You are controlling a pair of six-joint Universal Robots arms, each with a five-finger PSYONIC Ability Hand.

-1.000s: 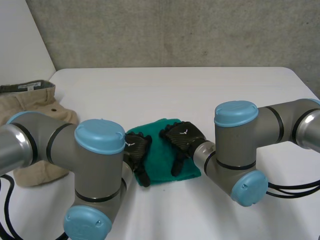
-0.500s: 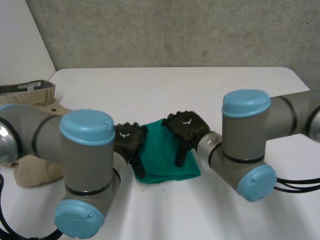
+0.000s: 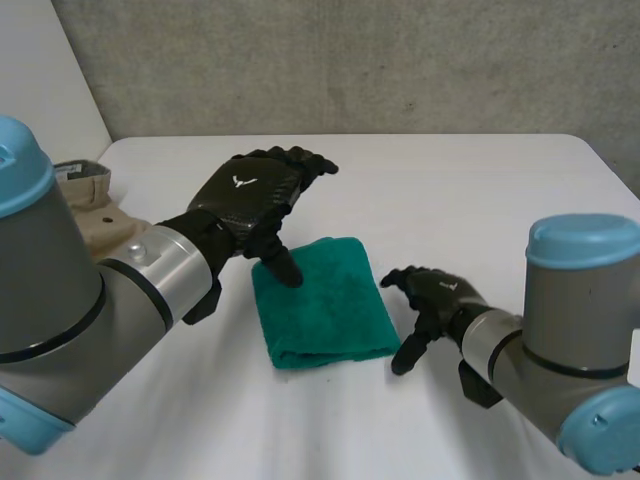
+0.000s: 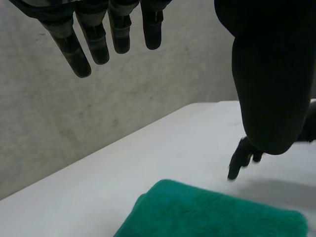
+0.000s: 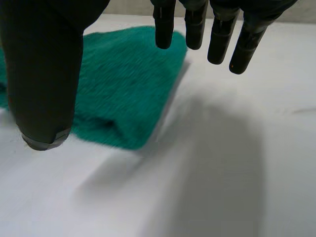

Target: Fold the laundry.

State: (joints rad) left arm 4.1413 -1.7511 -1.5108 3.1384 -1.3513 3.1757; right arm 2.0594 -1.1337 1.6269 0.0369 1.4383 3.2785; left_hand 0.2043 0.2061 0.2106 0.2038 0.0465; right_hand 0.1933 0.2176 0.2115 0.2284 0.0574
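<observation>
both hands lifted off the folded green towel (image 3: pixel 320 305) on the table (image 3: pixel 480 185); left hand (image 3: pixel 255 195) hovered above it, right hand (image 3: pixel 432 298) just beside it, both slack-fingered and empty. fold looked done; next move needed a reach to the beige garment (image 3: pixel 95 205).

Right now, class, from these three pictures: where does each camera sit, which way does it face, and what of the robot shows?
Head view: behind and between the arms, looking down on the table and green towel; both arms, left hand, right hand.
Left wrist view: on that wrist, facing over the towel to the wall; own fingers, thumb.
Right wrist view: on that wrist, facing down at the towel; own fingers, thumb.
Shared: all see the towel.
</observation>
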